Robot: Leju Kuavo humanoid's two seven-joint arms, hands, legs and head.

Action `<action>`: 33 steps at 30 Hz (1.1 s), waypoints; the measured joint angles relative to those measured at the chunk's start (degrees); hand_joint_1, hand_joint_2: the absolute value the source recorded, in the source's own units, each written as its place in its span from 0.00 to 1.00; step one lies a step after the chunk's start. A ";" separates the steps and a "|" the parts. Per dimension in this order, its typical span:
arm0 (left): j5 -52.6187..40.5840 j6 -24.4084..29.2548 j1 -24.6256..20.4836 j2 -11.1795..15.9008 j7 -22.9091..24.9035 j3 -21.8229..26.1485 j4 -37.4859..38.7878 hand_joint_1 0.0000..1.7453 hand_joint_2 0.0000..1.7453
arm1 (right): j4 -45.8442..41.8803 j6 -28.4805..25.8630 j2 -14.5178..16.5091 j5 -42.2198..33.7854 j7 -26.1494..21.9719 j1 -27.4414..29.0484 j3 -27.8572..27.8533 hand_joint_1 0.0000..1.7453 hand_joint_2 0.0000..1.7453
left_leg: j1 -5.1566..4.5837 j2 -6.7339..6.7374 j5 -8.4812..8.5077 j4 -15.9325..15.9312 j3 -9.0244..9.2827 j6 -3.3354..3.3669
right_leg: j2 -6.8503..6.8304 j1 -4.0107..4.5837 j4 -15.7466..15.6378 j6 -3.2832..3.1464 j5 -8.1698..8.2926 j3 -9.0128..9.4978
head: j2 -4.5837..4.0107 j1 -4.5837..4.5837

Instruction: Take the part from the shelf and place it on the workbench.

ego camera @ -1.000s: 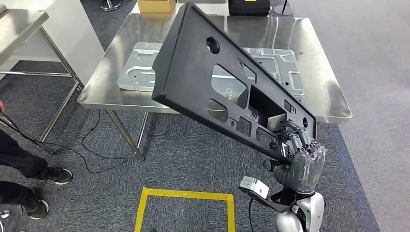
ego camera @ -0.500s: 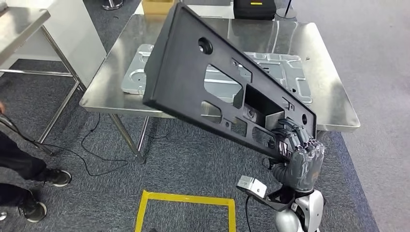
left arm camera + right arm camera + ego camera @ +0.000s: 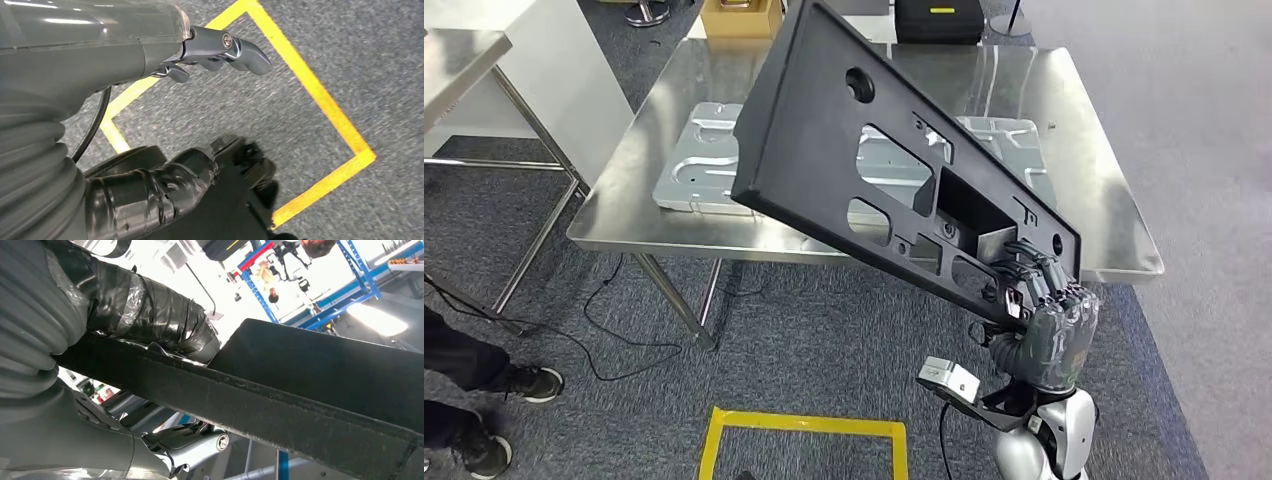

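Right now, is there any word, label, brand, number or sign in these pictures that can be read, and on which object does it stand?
No text can be read.
Black case behind the workbench: a small yellow label, too small to read.
Black part held by the right hand: no lettering visible.
Yellow floor marking: a plain tape outline, no words.

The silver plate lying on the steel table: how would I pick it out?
Find the shiny steel table ahead of the robot. Flat on its top lies the silver stamped plate, partly hidden behind the black panel held up by the right hand. Unlike that panel, it is pale metal and lying flat.
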 joint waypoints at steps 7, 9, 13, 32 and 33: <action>-0.06 0.03 -0.11 -0.01 -0.01 -0.19 0.00 0.00 1.00 | 0.23 0.00 -0.01 0.06 0.30 -0.27 0.00 1.00 1.00 | 0.00 -0.12 -1.83 -2.32 3.33 2.27 | -0.13 -0.30 8.75 1.80 -3.47 -3.74 | 0.00 0.06; -0.06 0.03 -0.12 -0.02 -0.01 -0.20 0.00 0.00 1.00 | 0.46 0.00 -0.02 0.07 0.31 -0.24 0.00 1.00 1.00 | -0.01 -0.16 -2.60 -2.31 4.13 2.39 | -0.15 -0.47 14.88 2.27 -5.20 -8.55 | 0.00 0.06; -0.06 0.03 0.25 -0.10 0.00 -0.21 0.00 0.00 1.00 | 0.77 0.00 -0.02 0.08 0.41 -0.17 0.00 1.00 1.00 | 0.09 -0.23 -4.80 -2.33 6.78 1.81 | -0.28 -0.73 8.19 2.30 1.79 -9.41 | 0.00 0.08; -0.06 3.12 0.48 -0.18 0.95 -0.20 0.01 0.00 1.00 | 0.91 0.00 0.14 -0.35 -0.15 0.73 0.00 1.00 1.00 | -0.35 -0.17 -0.76 0.19 -0.74 0.20 | 0.20 0.10 1.37 0.01 -0.82 0.02 | 0.00 -0.13; -0.10 3.55 0.45 -0.20 1.09 -0.20 0.01 0.00 1.00 | 0.87 0.00 0.14 -0.43 -0.27 0.83 0.00 1.00 1.00 | -0.30 -0.16 -0.61 -0.13 -0.53 0.45 | 0.23 0.16 1.30 0.31 -1.09 0.06 | 0.00 -0.19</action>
